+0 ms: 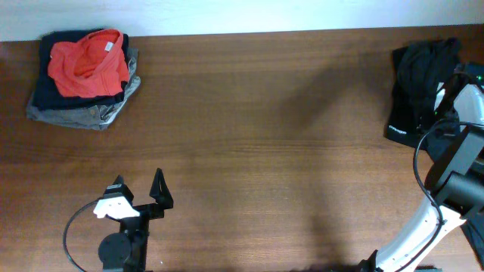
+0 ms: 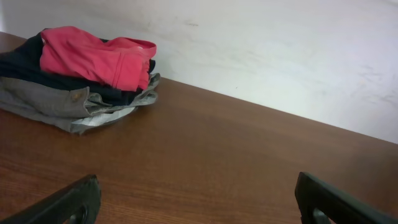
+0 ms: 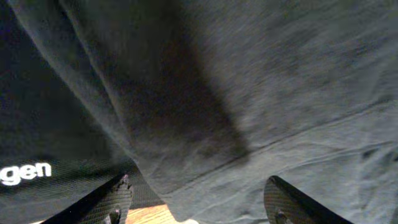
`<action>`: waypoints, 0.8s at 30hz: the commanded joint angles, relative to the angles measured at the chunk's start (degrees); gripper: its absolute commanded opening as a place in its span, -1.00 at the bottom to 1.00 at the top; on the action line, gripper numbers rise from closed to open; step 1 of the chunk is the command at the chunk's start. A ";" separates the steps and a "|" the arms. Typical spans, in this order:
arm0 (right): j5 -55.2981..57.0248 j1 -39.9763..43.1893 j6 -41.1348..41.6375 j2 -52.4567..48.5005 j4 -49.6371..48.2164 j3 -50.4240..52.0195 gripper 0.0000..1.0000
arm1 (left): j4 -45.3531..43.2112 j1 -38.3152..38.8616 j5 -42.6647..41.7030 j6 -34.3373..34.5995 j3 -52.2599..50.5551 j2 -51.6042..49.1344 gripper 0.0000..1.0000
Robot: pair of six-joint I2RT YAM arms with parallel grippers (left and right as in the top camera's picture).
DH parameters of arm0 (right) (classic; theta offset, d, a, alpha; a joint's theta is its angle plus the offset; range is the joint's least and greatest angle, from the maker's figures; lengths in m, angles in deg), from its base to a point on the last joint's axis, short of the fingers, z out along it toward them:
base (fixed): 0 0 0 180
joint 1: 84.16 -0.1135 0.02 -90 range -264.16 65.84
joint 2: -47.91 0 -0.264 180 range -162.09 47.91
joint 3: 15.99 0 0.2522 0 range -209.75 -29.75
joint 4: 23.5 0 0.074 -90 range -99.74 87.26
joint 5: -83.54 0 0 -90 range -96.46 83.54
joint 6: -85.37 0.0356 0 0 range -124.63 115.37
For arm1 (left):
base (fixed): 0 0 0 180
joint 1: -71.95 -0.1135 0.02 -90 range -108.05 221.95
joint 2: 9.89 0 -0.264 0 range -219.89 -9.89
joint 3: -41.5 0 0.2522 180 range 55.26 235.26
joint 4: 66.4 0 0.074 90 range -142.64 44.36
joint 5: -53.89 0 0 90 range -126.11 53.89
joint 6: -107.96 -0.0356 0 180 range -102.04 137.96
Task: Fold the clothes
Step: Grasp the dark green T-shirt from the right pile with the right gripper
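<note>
Overhead: black shirts [image 1: 418, 83] sit in a loose heap at the far right edge of the table [image 1: 265, 143], unfolded. The right arm [image 1: 454, 162] reaches over the heap, and its pincer can't be made out from up here. The left pincer [image 1: 138, 183] is parked near the front left of the table, jaws spread wide, nothing in them, well apart from any cloth. A folded stack [image 1: 83, 75] of red, navy and grey garments sits at the far left corner.

Left wrist: left pincer [image 2: 199, 208] is fully open over bare wood with nothing held. The folded stack [image 2: 87, 74] is ahead and to the left, against the white wall [image 2: 280, 50], and no black shirt shows here.

Right wrist: right pincer [image 3: 196, 205] has its jaws wide apart, right up against the black shirts [image 3: 236, 93], which fill almost the whole view. A white print [image 3: 25, 173] shows on the lower layer at left, with a sliver of table between the fingers. No fold of cloth sits clearly between the jaws, so I read it as open with nothing gripped.

Step, my read: picking one shirt off the heap, so folding has not started.

Next: the right pincer needs to pinch the top layer only, ideally at an edge or hem rather than a bunch, then drag it to the open middle of the table. The left arm then comes in to spread it flat. The main risk is grabbing two layers at once.
</note>
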 commanded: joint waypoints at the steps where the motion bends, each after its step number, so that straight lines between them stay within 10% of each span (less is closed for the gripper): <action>1: 0.09 -0.09 -1.75 -0.20 -0.79 1.97 0.43 | 0.07 -0.24 0.20 -0.72 -0.33 0.39 0.99; 24: 1.81 -0.31 -2.58 -0.17 -1.90 2.16 -0.62 | 0.07 -0.26 0.17 -0.72 -0.33 0.39 0.99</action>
